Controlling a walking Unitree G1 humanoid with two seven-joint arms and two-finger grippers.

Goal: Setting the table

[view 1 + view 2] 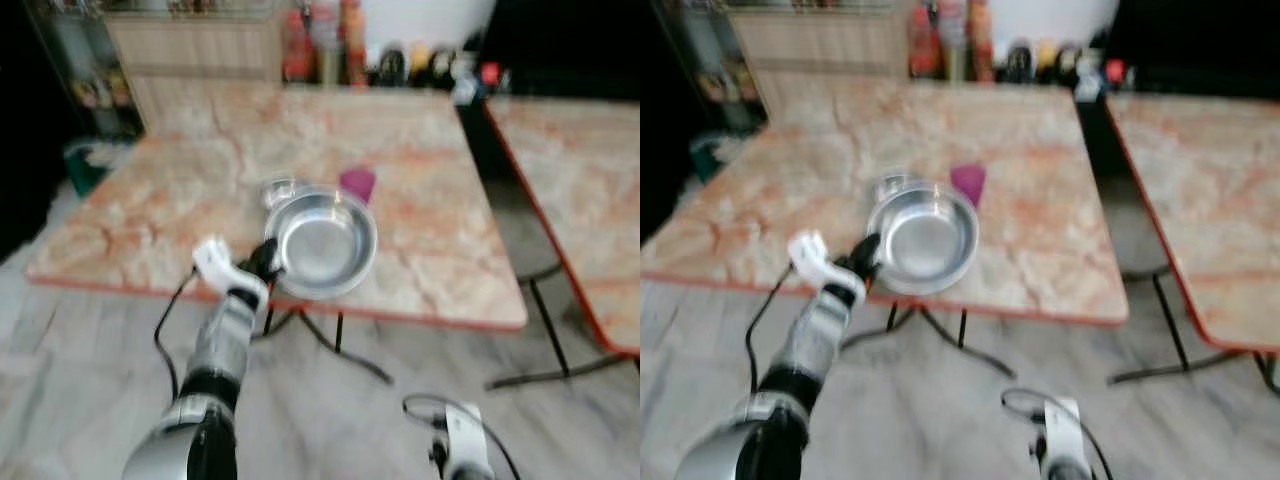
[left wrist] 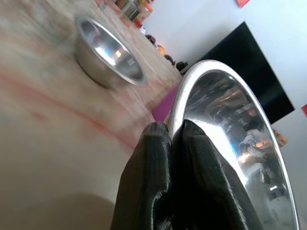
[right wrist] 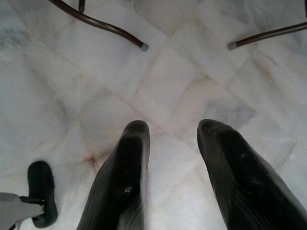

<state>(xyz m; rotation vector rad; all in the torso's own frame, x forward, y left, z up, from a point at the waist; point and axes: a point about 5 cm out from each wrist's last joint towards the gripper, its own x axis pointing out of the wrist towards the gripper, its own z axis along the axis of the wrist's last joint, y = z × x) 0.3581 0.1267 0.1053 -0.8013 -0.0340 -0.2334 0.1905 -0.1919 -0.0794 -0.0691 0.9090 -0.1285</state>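
Jaws of the left gripper (image 1: pixel 268 258) are pinched narrow on the near rim of a steel bowl (image 1: pixel 322 243), one finger (image 2: pixel 146 182) outside the rim and the other inside — the left wrist view shows the metal edge running between them. That bowl is held up above the marble-patterned counter (image 1: pixel 180 200), close to its front edge, with the left arm reaching up to it from below the edge. Just behind the bowl's left side stands a small bowl (image 1: pixel 279 189), also steel; whether the two touch cannot be told through the blur. Just behind the bowl's right side stands a purple cup (image 1: pixel 358 184), upright. Bottles (image 1: pixel 325 45) and jars line the far end of the counter against the wall.

Further right, a second counter (image 1: pixel 570 180) of the same pattern stands apart across a narrow gap. Low on the right, the right gripper (image 3: pixel 175 177) hangs idle over the pale tiled floor (image 3: pixel 72 86) — its jaws are spread wide and hold nothing, with thin dark table legs (image 3: pixel 103 24) beyond them.
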